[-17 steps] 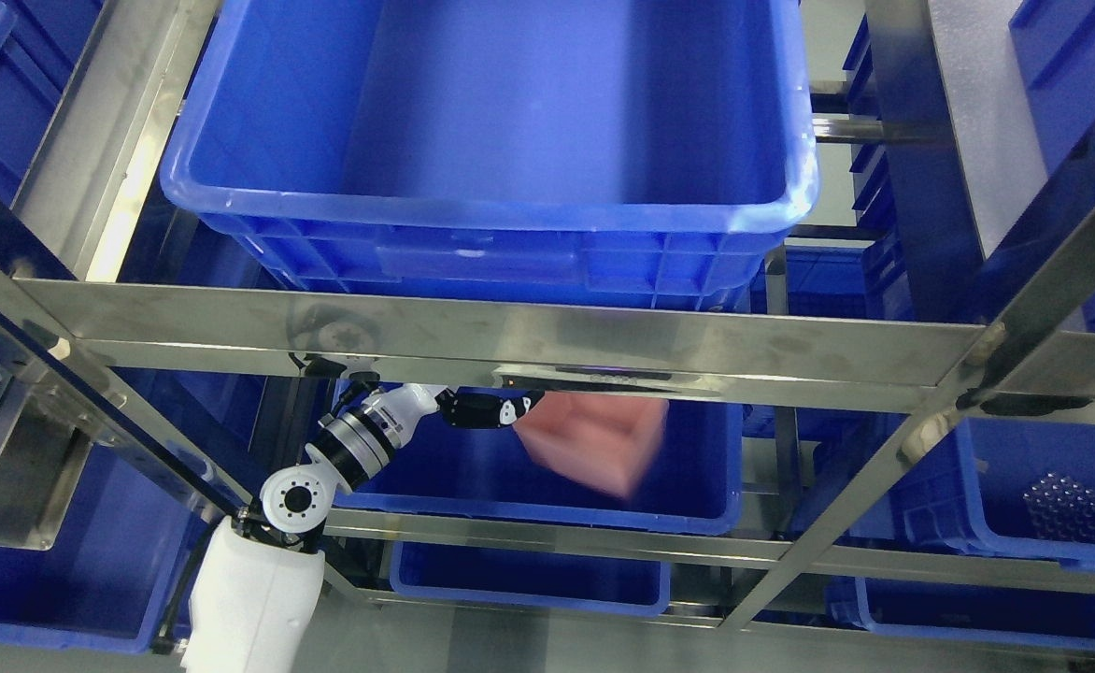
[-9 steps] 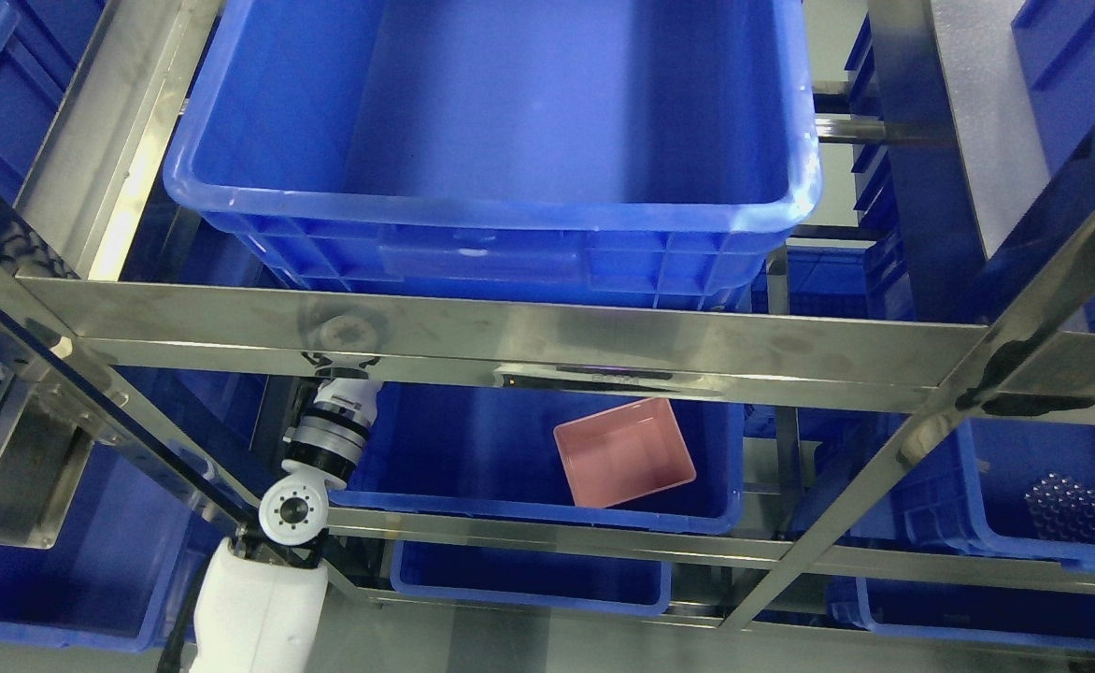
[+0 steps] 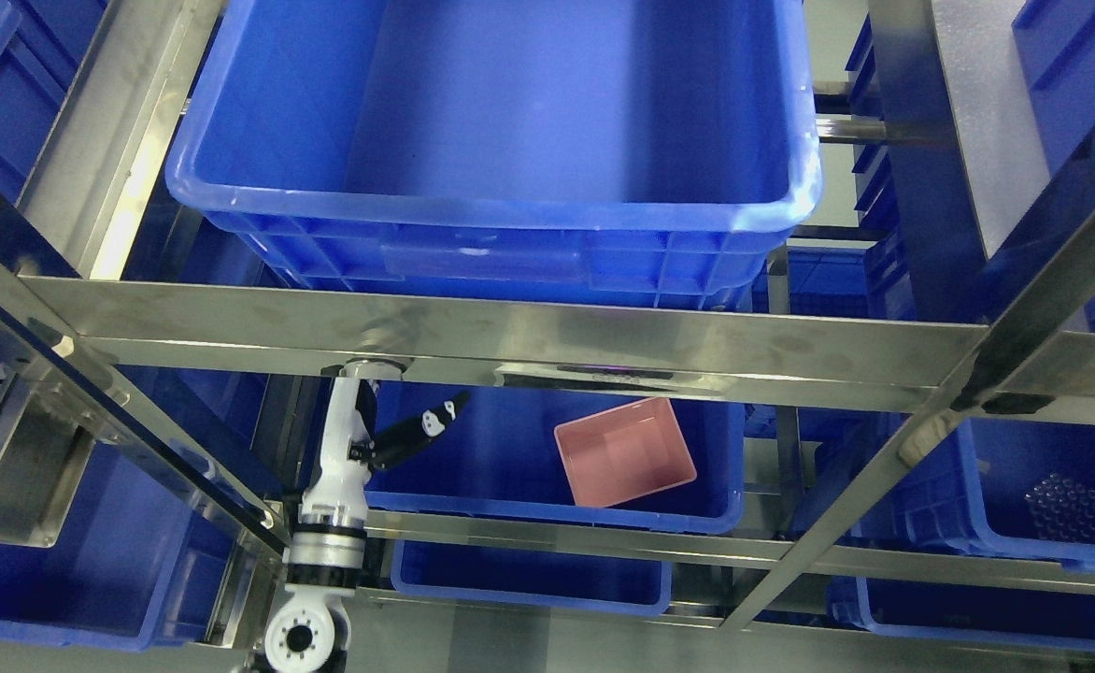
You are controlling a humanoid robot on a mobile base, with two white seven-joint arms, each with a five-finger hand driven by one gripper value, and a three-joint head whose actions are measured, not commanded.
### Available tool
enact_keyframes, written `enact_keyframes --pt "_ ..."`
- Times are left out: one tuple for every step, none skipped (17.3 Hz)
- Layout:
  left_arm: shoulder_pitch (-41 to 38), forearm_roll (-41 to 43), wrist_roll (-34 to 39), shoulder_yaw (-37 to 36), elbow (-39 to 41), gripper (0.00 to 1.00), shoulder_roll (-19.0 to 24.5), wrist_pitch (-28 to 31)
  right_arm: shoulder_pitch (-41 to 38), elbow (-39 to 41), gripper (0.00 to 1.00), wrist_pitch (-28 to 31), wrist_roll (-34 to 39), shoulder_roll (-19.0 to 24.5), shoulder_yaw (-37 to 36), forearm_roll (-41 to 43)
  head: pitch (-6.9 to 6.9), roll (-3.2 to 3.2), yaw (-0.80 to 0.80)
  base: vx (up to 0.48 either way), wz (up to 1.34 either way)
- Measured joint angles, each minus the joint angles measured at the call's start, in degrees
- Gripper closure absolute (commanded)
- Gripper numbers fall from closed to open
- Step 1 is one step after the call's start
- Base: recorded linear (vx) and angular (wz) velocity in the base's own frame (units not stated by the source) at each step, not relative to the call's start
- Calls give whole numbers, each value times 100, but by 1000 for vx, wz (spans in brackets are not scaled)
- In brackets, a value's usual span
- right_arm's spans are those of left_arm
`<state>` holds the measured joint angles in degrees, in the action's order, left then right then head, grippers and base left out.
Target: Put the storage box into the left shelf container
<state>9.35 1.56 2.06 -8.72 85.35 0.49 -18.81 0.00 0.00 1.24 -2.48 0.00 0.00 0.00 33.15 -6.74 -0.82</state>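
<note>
A pink storage box (image 3: 624, 452) lies open side up inside a blue container (image 3: 473, 472) on the middle shelf, toward its right end and turned at a slant. My left hand (image 3: 389, 435) hangs above the container's near left corner, well left of the pink box and apart from it. Its black fingers (image 3: 421, 431) are spread and hold nothing. The white forearm (image 3: 334, 486) rises from the bottom edge, and the top of the hand is hidden behind the steel shelf rail (image 3: 529, 341).
A large blue bin (image 3: 258, 140) fills the upper shelf. More blue bins sit below (image 3: 529, 579), to the left (image 3: 62, 561) and to the right (image 3: 1024, 505), the right one holding small metal balls. Steel uprights and rails frame every opening.
One second ago the left hand held the blurred pink box over the container. It let go, the box came to rest inside, and the hand pulled back to the left and up.
</note>
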Motion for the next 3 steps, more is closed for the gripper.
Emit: enact_keyframes --pt "-102 -27 0 -6 56 0 -5 -19 0 0 0 0 0 0 0 0 0 0 0 0 0" --pt "-187 -50 1 -11 114 0 -9 -24 0 0 0 0 0 0 0 0 0 0 0 0 0" --pt "-250 -67 1 -15 154 0 -12 -36 0 0 0 0 0 0 0 0 0 0 0 0 0"
